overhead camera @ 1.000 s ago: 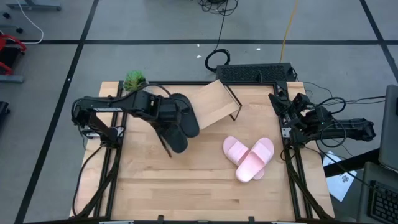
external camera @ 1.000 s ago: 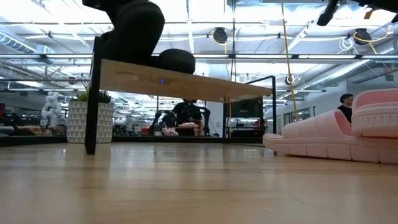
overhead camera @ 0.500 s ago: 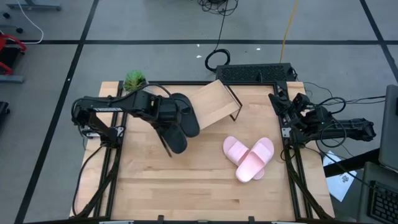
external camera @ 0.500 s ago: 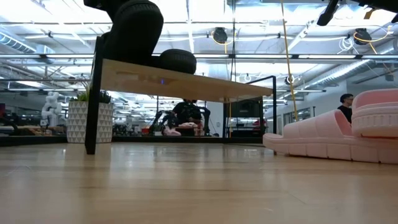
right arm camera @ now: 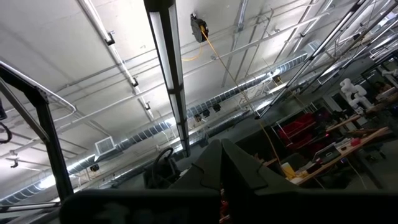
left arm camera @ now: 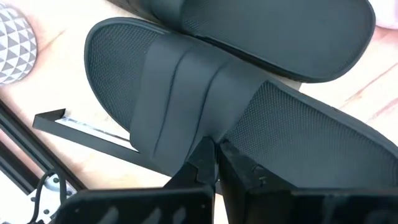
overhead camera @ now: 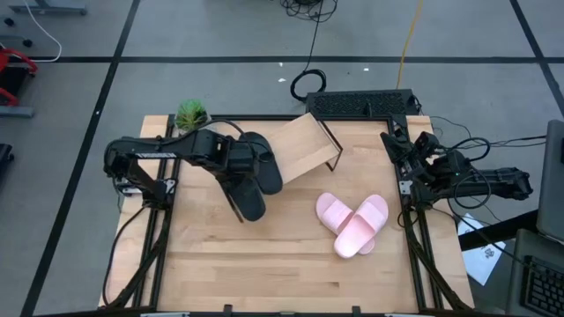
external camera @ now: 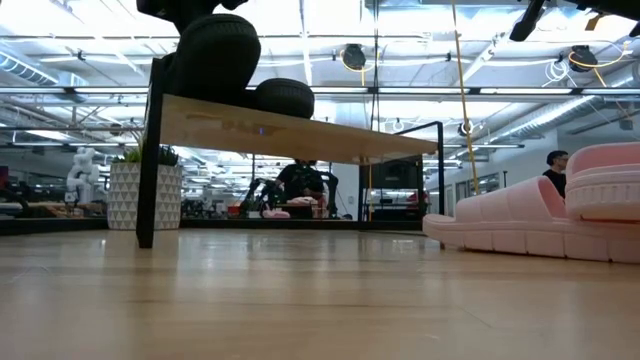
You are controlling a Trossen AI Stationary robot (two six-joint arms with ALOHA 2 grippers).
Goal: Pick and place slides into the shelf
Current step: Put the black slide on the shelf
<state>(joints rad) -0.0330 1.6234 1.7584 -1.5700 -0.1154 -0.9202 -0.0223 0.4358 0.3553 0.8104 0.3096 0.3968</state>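
Note:
My left gripper (overhead camera: 240,172) (left arm camera: 214,152) is shut on one black slide (overhead camera: 249,195) (external camera: 215,55) at the left end of the wooden shelf (overhead camera: 308,145) (external camera: 300,135). The second black slide (overhead camera: 267,163) (external camera: 285,97) (left arm camera: 280,31) lies on the shelf's top right beside it. The pink pair (overhead camera: 352,224) (external camera: 540,220) lies overlapping on the table, toward the right. My right gripper (overhead camera: 401,145) (right arm camera: 221,155) waits at the table's right edge, pointing up, shut on nothing. My left gripper pinches the wide strap of the black slide at its edge (left arm camera: 208,134), where the strap meets the footbed. The fingers come from above, from the table's left side. In the low view the slide sits tilted over the shelf's left end; whether it touches the shelf I cannot tell.
A green plant in a patterned pot (overhead camera: 189,114) (external camera: 140,190) stands at the table's far left corner. A black device (overhead camera: 361,103) sits past the far edge. The near half of the table (overhead camera: 264,264) is bare wood. People show in the room beyond (external camera: 555,170).
My left gripper has sunk slightly with the black slide toward the shelf's left end, still shut on the strap.

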